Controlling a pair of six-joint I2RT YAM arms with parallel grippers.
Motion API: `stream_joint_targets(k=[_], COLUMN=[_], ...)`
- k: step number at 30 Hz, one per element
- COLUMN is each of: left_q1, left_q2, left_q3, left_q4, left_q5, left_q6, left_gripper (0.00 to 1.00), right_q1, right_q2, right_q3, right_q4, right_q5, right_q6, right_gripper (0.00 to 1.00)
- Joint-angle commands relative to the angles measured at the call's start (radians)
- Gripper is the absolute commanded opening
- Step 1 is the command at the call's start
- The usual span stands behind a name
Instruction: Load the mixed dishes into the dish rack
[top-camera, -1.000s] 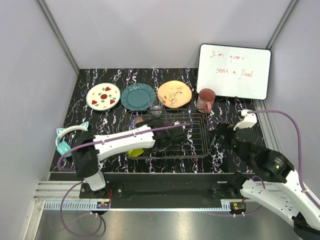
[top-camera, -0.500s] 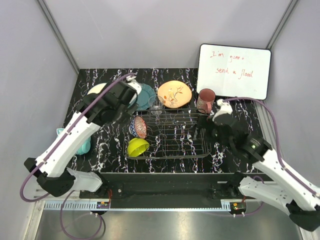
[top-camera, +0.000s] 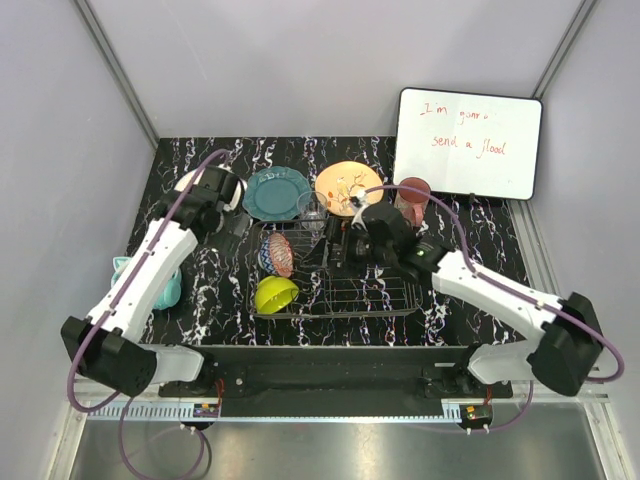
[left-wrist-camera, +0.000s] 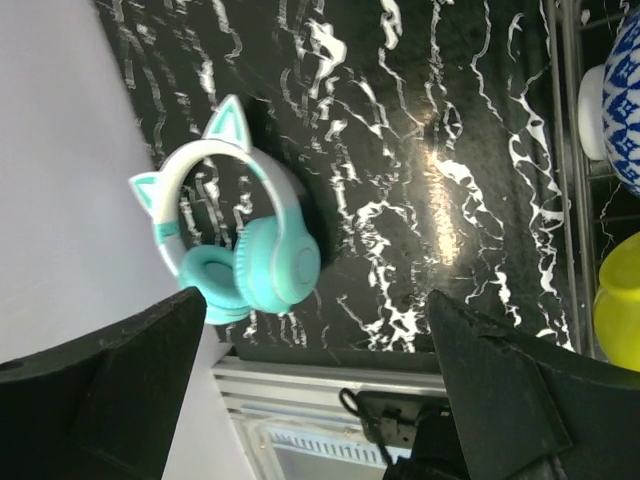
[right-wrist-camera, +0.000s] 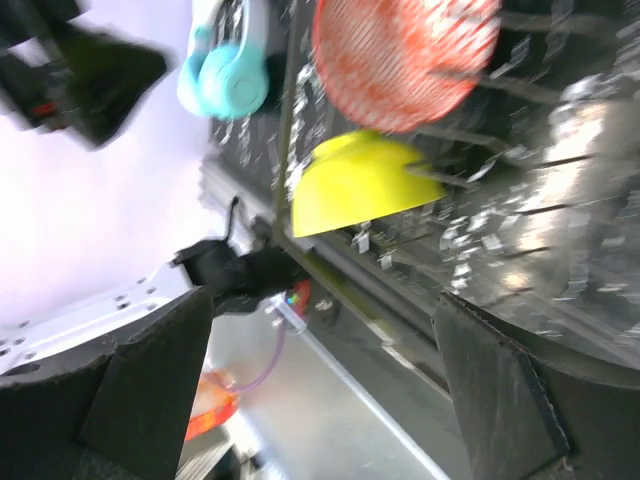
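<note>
Although seeming stiff and light, treat teal plate (top-camera: 275, 193), flat on table (top-camera: 200, 290) behind dish rack (top-camera: 392, 294), as slippery and breakable; pinch at rim. Left gripper (left-wrist-camera: 315, 297), right gripper (right-wrist-camera: 322, 298): spread apart, empty.

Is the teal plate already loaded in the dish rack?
No, the teal plate lies flat outside the dish rack, behind its far edge, in the top view.

We are in a robotics lab cell: plain grey panel walls (top-camera: 300, 60) framed by aluminium struts (top-camera: 117, 70), a black white-veined tabletop (top-camera: 225, 275), and a white board with red handwriting (top-camera: 468, 143).
</note>
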Motion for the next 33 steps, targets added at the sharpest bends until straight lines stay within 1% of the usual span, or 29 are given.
stream_joint_targets(k=[1,2,5,7,9,11,12,16,21,26,30,33], left_q1=[0.004,0.004,0.003,0.003,0.001,0.001,0.000,0.001,-0.003,-0.006,-0.005,-0.005], left_q2=[0.015,0.025,0.084,0.124,0.138,0.137,0.138,0.152,0.157,0.175,0.160,0.146], left_q3=[-0.112,-0.150,-0.188,-0.193,-0.189,-0.192,-0.196,-0.233,-0.270,-0.293,-0.317,-0.354], left_q4=[0.164,0.201,0.256,0.279,0.305,0.331,0.342,0.376,0.429,0.468,0.492,0.508], left_q5=[0.007,0.003,-0.006,-0.013,-0.013,-0.006,-0.004,-0.001,0.036,0.037,0.023,0.029], left_q6=[-0.031,-0.058,-0.092,-0.097,-0.094,-0.095,-0.095,-0.094,-0.095,-0.083,-0.064,-0.060], left_gripper=[0.98,0.97,0.93,0.90,0.87,0.85,0.85,0.82,0.80,0.78,0.78,0.78], right_q1=[0.031,0.031,0.031,0.033,0.033,0.033,0.033,0.041,0.041,0.041,0.041,0.041], right_q2=[0.086,0.107,0.195,0.245,0.287,0.310,0.333,0.391,0.474,0.545,0.572,0.572], right_q3=[0.060,0.067,0.096,0.106,0.101,0.095,0.090,0.101,0.116,0.132,0.175,0.204], right_q4=[0.128,0.128,0.128,0.137,0.176,0.214,0.251,0.271,0.377,0.499,0.493,0.466], right_q5=[-0.172,-0.211,-0.293,-0.323,-0.360,-0.387,-0.394,-0.401,-0.401,-0.403,-0.384,-0.374], right_q6=[0.096,0.108,0.121,0.125,0.138,0.167,0.177,0.213,0.262,0.345,0.343,0.322], right_gripper=[0.98,0.97,0.96,0.95,0.94,0.91,0.90,0.90,0.91,0.88,0.84,0.79])
